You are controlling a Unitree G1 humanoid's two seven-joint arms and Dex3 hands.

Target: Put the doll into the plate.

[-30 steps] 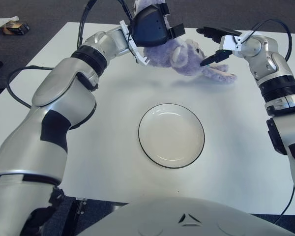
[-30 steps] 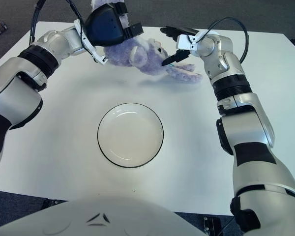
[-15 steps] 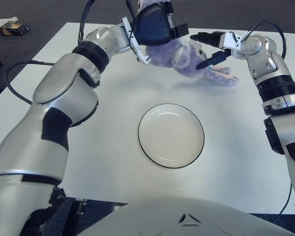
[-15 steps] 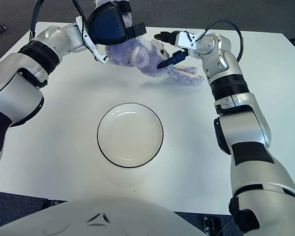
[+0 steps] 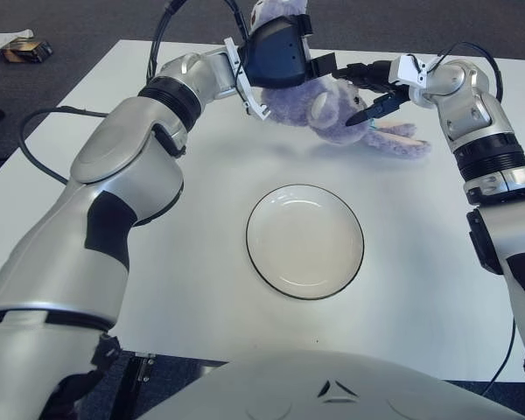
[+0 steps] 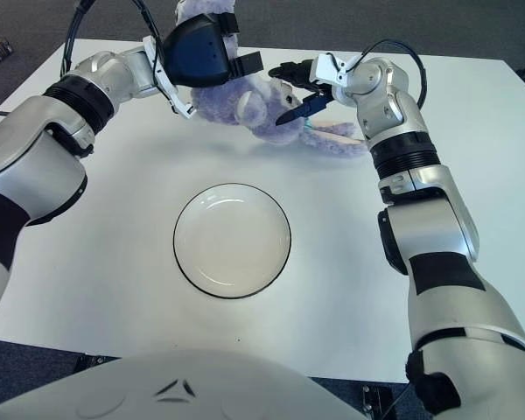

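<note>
At the table's twelve o'clock edge, the left hand is clamped over the back of the purple doll, holding its upper body tilted while its long ears trail toward three o'clock. The right hand has its fingers spread around the doll's head, touching it. The plate sits empty at centre, well apart at six o'clock from the doll.

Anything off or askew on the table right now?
Nothing spilled or damaged. The doll hangs tilted at the far edge, gripped by the left hand, with the right hand at its head. The plate sits flat, empty.
</note>
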